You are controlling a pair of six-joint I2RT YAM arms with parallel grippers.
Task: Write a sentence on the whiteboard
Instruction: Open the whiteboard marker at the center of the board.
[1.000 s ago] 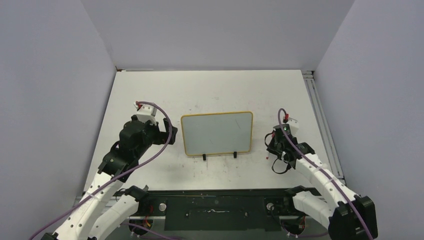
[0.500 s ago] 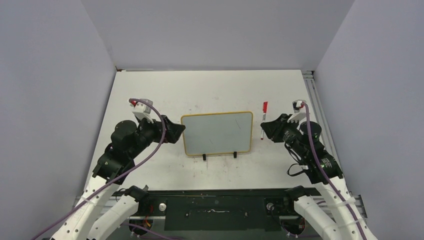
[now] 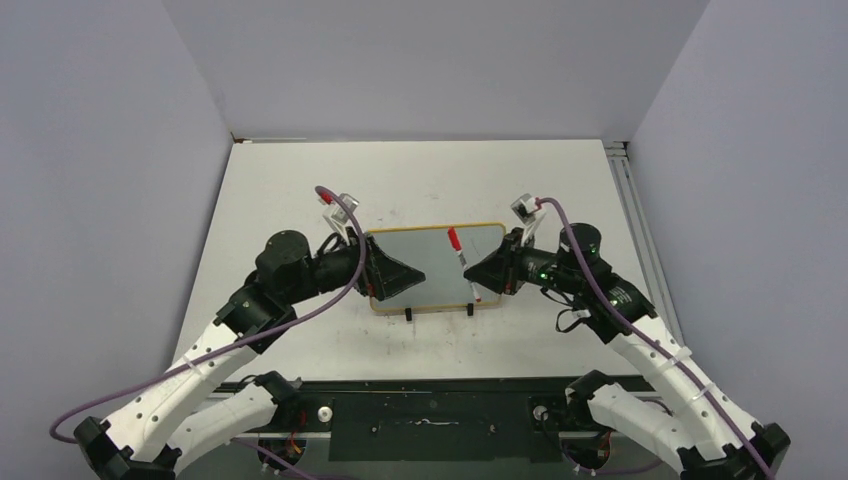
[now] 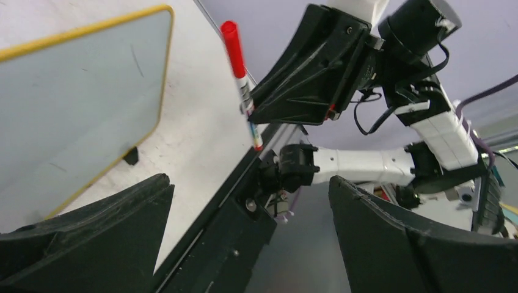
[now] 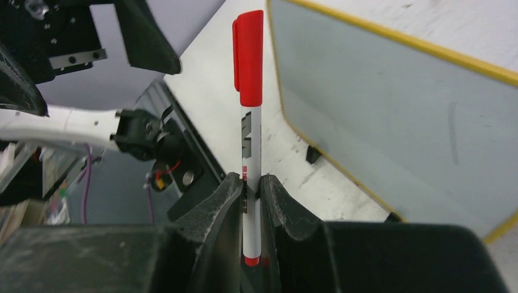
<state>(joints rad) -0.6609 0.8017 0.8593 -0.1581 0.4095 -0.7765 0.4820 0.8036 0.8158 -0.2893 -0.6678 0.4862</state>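
Now that the right hand [image 5: 250, 183], clamping a capped marker [image 5: 249, 140], has joined the spread left hand [image 4: 249, 183] over the whiteboard [image 3: 430, 262], uncapping should follow.

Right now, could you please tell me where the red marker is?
The red marker is clamped, capped, in the jaws of the right gripper; in the top view it lies over the right half of the whiteboard.

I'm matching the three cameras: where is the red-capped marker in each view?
Top external: marker right of centre, crossing the whiteboard near its right end.
Left wrist: marker upper centre, cap up.
Right wrist: marker centre, upright.
Shared landmark: the whiteboard's yellow frame.
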